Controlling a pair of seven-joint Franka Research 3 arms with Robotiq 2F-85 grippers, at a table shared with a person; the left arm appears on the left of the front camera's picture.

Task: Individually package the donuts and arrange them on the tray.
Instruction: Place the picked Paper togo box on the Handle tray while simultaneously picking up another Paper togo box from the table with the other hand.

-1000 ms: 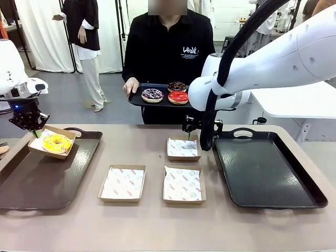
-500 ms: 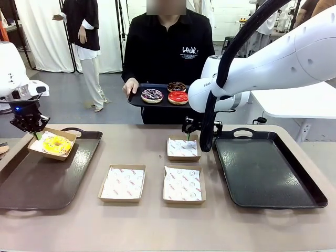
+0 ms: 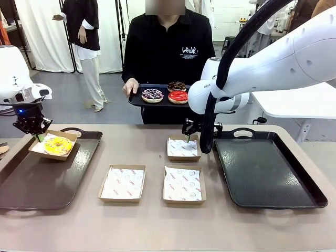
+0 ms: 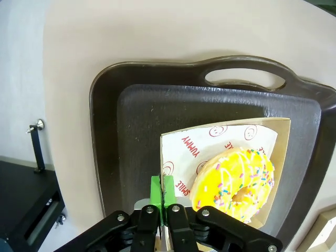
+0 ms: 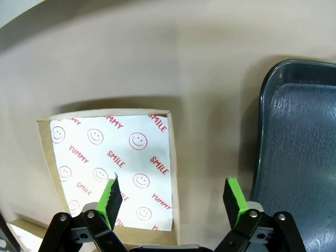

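Placing step: left gripper [image 4: 163, 188], jaws clamped on yellow donut's [image 4: 220, 176] box [image 4: 226, 131], is holding it at left tray's [image 3: 37, 184] far corner; next, releasing. Right gripper [image 5: 173, 197], jaws apart, is hovering right of that tray.

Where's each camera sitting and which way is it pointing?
Front view: fixed on the robot's side, facing across the table at the person; left arm and right arm show.
Left wrist view: looks down past the left gripper, shut on a box holding the yellow donut, onto the left tray.
Right wrist view: looks down through the open right gripper at an empty box beside the right tray.
Shared: front and left wrist views both show that donut.
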